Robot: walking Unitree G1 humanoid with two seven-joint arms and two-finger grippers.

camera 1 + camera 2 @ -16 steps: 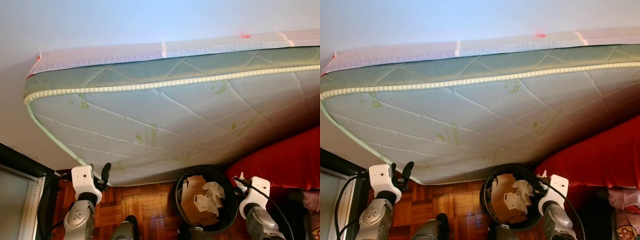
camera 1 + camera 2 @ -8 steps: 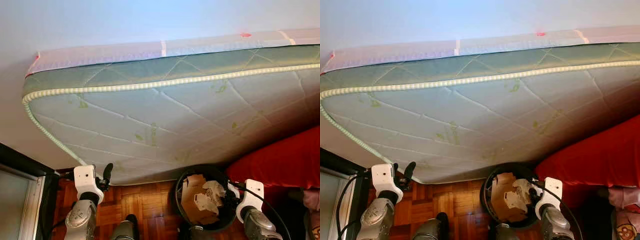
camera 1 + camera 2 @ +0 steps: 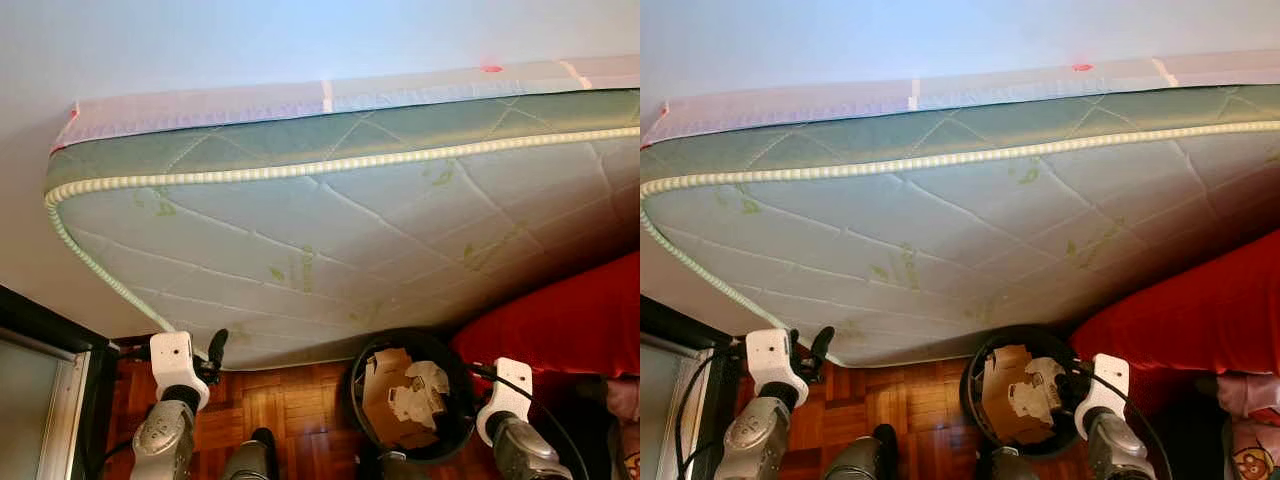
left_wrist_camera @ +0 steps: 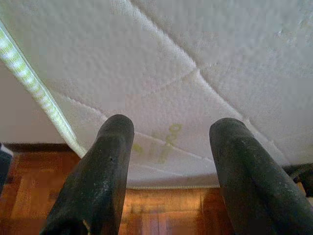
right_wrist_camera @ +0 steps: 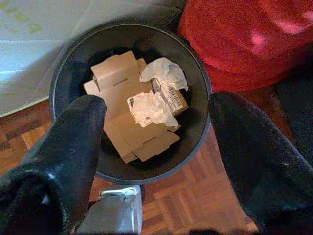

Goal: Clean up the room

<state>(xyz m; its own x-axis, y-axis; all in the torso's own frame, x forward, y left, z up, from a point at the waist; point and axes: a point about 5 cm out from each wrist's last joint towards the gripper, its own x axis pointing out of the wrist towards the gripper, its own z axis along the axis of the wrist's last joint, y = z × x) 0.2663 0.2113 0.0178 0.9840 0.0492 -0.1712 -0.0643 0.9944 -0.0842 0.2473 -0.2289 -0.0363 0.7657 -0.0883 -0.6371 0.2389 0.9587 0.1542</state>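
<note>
A round black trash bin (image 3: 405, 338) stands on the wooden floor at the foot of a leaning mattress. Inside it lie flattened brown cardboard (image 5: 122, 98), crumpled white paper (image 5: 164, 73) and a small labelled box (image 5: 171, 95). My right gripper (image 5: 159, 103) hovers open just above the bin's right side with nothing between its fingers; its white wrist (image 3: 508, 385) is beside the rim. My left gripper (image 4: 172, 125) is open and empty, raised on the left, pointing at the mattress's lower edge. One black finger (image 3: 214, 346) stands up there.
A big pale green quilted mattress (image 3: 330, 220) leans against the white wall and overhangs the bin. Red fabric (image 3: 570, 320) lies right of the bin. A dark frame (image 3: 40, 335) runs along the left. Parquet floor (image 3: 290, 405) lies between my arms.
My right wrist dropped a little, swung left toward the bin, then eased back slightly. The left arm has barely moved, and the bin's contents look the same.
</note>
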